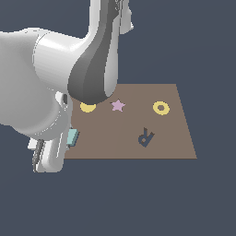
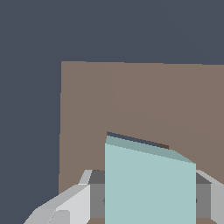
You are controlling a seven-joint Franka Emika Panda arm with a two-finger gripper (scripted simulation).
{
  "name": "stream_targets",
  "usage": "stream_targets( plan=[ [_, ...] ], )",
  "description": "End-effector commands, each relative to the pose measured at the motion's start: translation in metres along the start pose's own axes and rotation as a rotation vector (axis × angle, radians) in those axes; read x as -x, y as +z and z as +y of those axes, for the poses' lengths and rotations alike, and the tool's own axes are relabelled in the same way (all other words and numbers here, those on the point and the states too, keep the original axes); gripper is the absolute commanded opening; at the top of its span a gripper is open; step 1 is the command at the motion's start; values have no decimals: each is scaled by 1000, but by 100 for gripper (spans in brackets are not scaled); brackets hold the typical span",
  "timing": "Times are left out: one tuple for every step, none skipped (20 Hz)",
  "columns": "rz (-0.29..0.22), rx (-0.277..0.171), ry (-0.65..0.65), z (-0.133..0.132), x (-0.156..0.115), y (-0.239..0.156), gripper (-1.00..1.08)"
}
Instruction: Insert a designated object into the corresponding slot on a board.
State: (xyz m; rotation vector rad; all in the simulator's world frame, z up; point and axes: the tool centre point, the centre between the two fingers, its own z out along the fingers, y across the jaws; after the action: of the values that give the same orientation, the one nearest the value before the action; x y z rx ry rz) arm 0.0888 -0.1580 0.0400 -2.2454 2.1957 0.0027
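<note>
Exterior view: arm bends down over board, wrist low at board's corner nearest yellow disc. Claw mostly hidden; cyan tile peeks out beside it. Pink star, yellow ring, R-shaped cutout elsewhere on board.

Wrist view: claw clamps tile between fingers, upright over board. Dark slot edge just behind tile.

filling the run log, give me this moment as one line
gripper: shut on cyan tile | tile: at board edge, exterior view's left | slot: thin dark sliver behind tile | insertion: cannot tell
</note>
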Motion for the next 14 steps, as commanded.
stream_targets(
  plan=[
    [0,0,0,0,0,0,-100],
    [0,0,0,0,0,1,-100],
    [0,0,1,0,0,2,-100],
    [0,0,2,0,0,5,-100],
    [0,0,4,0,0,8,-100],
    [0,0,5,0,0,9,-100],
    [0,0,5,0,0,10,-100],
    [0,0,5,0,0,10,100],
    [0,0,5,0,0,10,100],
    [0,0,5,0,0,10,100],
    [0,0,5,0,0,10,100],
    [0,0,5,0,0,10,100],
    [0,0,5,0,0,10,100],
    [0,0,5,0,0,10,100]
  ],
)
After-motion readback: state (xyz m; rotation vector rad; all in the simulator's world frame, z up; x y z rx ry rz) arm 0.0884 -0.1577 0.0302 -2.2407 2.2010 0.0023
